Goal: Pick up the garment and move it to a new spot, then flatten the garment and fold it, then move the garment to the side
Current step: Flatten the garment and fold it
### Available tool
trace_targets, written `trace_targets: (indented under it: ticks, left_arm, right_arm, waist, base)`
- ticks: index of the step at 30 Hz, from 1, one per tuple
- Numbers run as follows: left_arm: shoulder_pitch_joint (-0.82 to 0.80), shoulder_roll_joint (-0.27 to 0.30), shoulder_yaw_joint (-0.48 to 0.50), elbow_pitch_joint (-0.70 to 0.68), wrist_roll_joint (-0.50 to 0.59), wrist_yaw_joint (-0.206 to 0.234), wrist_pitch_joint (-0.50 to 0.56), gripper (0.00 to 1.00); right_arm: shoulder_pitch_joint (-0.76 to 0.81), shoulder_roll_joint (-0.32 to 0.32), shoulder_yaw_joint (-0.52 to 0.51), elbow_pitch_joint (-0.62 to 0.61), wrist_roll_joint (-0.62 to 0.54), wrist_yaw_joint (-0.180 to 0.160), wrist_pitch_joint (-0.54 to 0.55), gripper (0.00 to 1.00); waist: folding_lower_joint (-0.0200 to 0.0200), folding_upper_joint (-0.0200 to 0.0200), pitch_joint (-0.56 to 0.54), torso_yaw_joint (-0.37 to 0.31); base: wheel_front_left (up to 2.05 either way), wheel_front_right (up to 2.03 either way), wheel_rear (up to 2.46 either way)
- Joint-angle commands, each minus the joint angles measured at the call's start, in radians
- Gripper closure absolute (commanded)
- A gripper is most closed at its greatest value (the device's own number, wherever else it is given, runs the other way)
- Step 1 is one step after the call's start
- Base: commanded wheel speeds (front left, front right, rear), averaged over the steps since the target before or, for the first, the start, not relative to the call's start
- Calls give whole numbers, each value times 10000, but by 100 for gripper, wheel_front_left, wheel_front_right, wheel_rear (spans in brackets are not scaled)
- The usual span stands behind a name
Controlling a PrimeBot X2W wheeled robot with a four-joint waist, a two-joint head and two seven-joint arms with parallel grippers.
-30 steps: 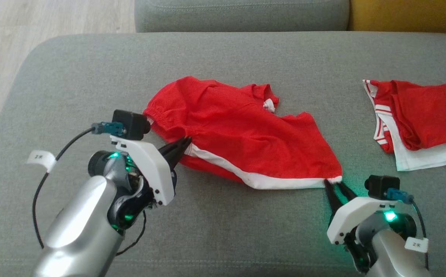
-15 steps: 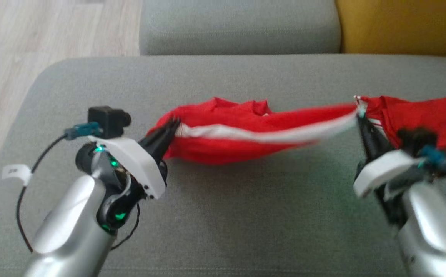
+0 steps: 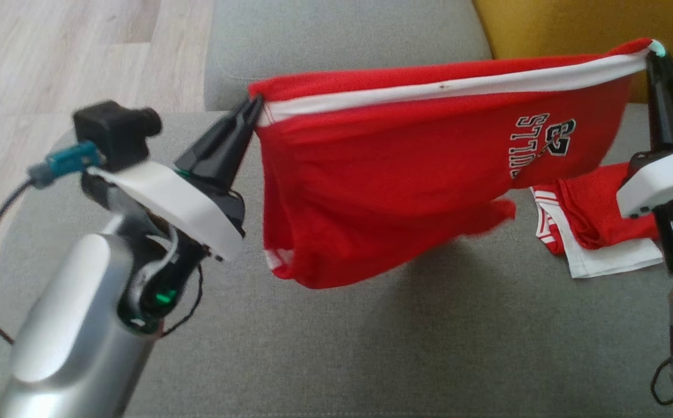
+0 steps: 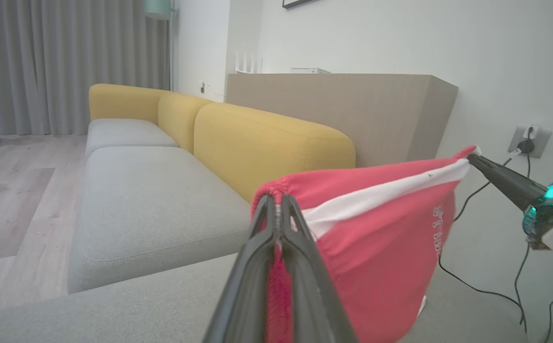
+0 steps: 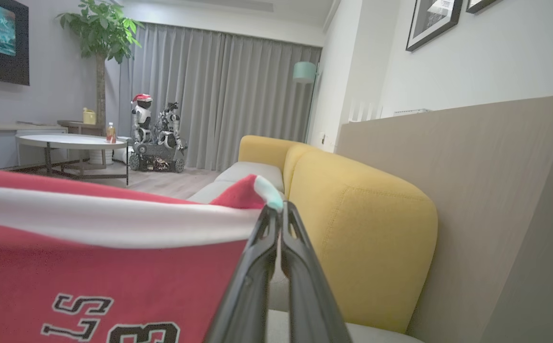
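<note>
Garment (image 3: 383, 191) aloft between left pincer (image 3: 254, 107) and right pincer (image 3: 654, 53)

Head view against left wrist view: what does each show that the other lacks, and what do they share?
Head view: a second red garment lying on the grey cushion. Left wrist view: grey curtains and a wall socket. Shared: the red garment, stretched in the air by its white band between the left gripper and right gripper, both shut on it.
</note>
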Motion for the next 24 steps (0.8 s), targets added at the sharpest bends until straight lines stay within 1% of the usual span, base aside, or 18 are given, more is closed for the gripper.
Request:
trace_targets:
  ticks: [1, 4, 6, 8, 11, 12, 13, 15, 17, 19, 21, 24]
  left_arm:
    - [-775, 447, 637, -520, -46, 156, 118, 100]
    - [-1011, 533, 693, -872, -77, 350, 507, 100]
    - [-1320, 645, 577, -805, 27, 333, 827, 100]
    - [-1714, 613, 477, -523, -27, 263, 1126, 100]
    - [-2699, 607, 472, 72, -24, 93, 1444, 100]
    - [-3585, 610, 531, 672, 68, -55, 1517, 100]
    - [-4086, 597, 610, 1015, 112, -117, 1486, 100]
    - [-5155, 612, 761, 1806, 364, -236, 1219, 100]
    - [-6268, 615, 981, 2630, 666, -270, 721, 100]
    - [-7329, 559, 1215, 3438, 909, -280, 72, 100]
    - [-8193, 459, 1375, 4200, 1151, -311, -748, 100]
    - [-8991, 214, 1517, 5254, 1260, -419, -1786, 100]
  right_arm:
    - [-100, 86, 36, -704, -173, -9, 375, 100]
    - [-63, 307, -33, -1436, -131, -9, 1211, 100]
    - [-263, 116, 192, -1560, -207, -9, 1722, 100]
    - [-712, 46, 492, -1492, -93, -9, 2087, 100]
    - [-1959, -41, 1010, -1154, 309, -9, 2523, 100]
    - [-3121, -179, 1392, -677, 457, -9, 2657, 100]
    - [-3778, -196, 1530, -344, 551, -9, 2635, 100]
    - [-5165, -411, 2064, 412, 422, -9, 2308, 100]
    - [-6572, -277, 2205, 1305, 405, -9, 1722, 100]
    - [-7872, -68, 2097, 2210, 188, -9, 887, 100]
    - [-8834, 211, 1745, 3130, -65, -9, -56, 100]
    - [-9621, 644, 1213, 4384, -363, -9, -1295, 100]
  waist:
    - [0, 0, 37, -3]
    - [0, 0, 224, 18]
    - [0, 0, 456, 27]
    - [0, 0, 774, 23]
    - [0, 0, 1734, -12]
    - [0, 0, 2508, -27]
    - [0, 0, 2910, -36]
    - [0, 0, 3589, -44]
    - [0, 0, 4162, -60]
    - [0, 0, 4595, -46]
    - [0, 0, 4834, 17]
    - [0, 0, 5004, 130]
  base:
    - [0, 0, 0]
    - [0, 0, 0]
    - [0, 0, 0]
    - [0, 0, 0]
    - [0, 0, 0]
    - [0, 0, 0]
    - [0, 0, 0]
    - [0, 0, 0]
    - [0, 0, 0]
    - [0, 0, 0]
    - [0, 0, 0]
    - [0, 0, 0]
